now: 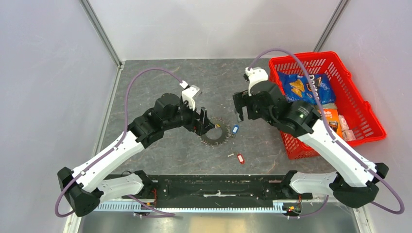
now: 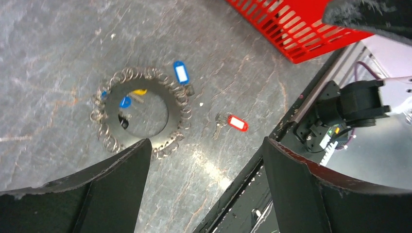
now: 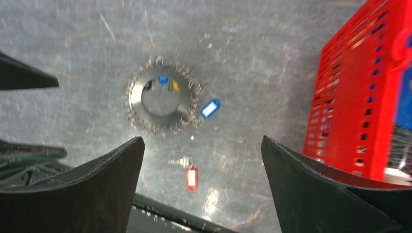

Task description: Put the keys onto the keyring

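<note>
Spread and empty, the left tool and right tool hang above the keyring — the red-tagged key, flat on the surface, may skid if pinched

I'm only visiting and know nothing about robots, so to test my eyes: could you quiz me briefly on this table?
1. True or false: the red-tagged key lies inside the hole of the keyring.
2. Which lies closer to the keyring's rim? A) the blue-tagged key B) the red-tagged key
3. Fill in: the left gripper and right gripper both stand ___, holding nothing.
Key: 1 false; 2 A; 3 open.
</note>
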Controlling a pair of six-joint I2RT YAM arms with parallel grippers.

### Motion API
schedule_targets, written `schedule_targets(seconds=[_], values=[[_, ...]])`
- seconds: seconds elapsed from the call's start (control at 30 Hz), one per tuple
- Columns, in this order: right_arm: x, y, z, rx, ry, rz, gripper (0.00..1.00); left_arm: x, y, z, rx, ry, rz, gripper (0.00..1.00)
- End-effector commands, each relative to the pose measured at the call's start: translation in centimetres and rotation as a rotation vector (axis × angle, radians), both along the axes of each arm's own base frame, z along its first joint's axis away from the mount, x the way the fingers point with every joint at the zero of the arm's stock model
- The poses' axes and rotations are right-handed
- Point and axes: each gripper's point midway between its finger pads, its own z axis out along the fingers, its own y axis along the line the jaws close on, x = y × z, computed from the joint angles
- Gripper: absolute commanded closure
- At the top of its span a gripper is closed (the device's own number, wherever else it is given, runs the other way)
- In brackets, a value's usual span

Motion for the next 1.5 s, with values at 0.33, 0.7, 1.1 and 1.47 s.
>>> schedule_targets(seconds=[0.33,0.7,1.1,1.47], values=[[-2.9,4.2,-10.7,-0.013,0.228,0.165,0.09,0.9,2.9,-6.7,0.027,0.114,0.254,0.16],[-2.4,7.5,-16.6,0.008,0.302,0.214,0.21,1.2,7.4,-8.6,0.063,0.087,0.463,0.22],[-0.4,9.7,-21.3,0.026,0.365,0.113,0.44,0.8,8.8,-9.2,0.001,0.052,0.521,0.23],[-1.0,11.2,-23.9,0.060,0.459,0.104,0.53,1.2,8.2,-10.3,0.007,0.056,0.504,0.23]])
